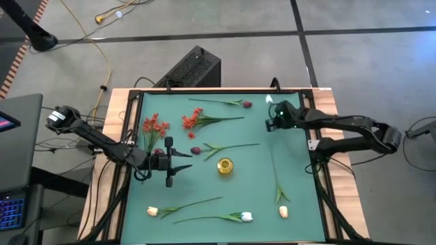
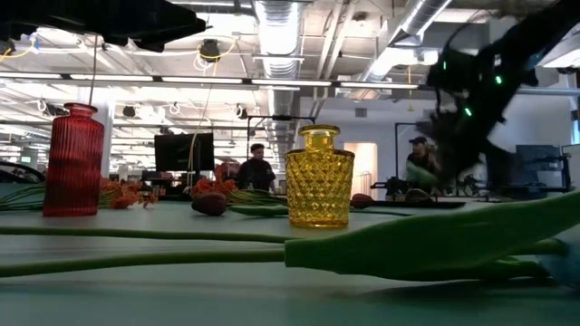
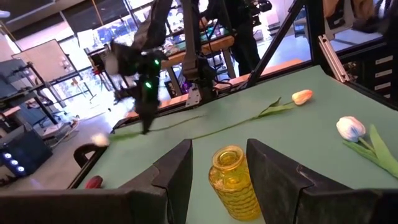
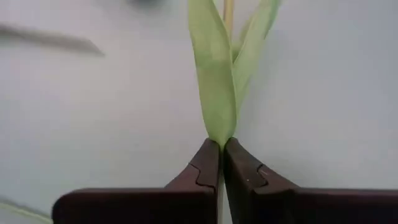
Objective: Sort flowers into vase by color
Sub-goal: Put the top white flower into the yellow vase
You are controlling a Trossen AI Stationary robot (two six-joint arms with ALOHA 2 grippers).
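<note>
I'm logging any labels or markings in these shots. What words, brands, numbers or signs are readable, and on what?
None can be read.
Yellow vase: only a diamond pattern, no text.
Red vase: only ribs, no text.
Laptop screen at the table's left: content too small to read.
Dark monitor in the room behind: nothing legible.

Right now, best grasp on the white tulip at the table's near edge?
Grip the white tulip mid-stem, coming straight down from above with fingers across the stem. It lies flat, stem running leftward from the head, leaves near the bloom; the bare thin stem offers a clean pinch, clear of the cream tulip.
</note>
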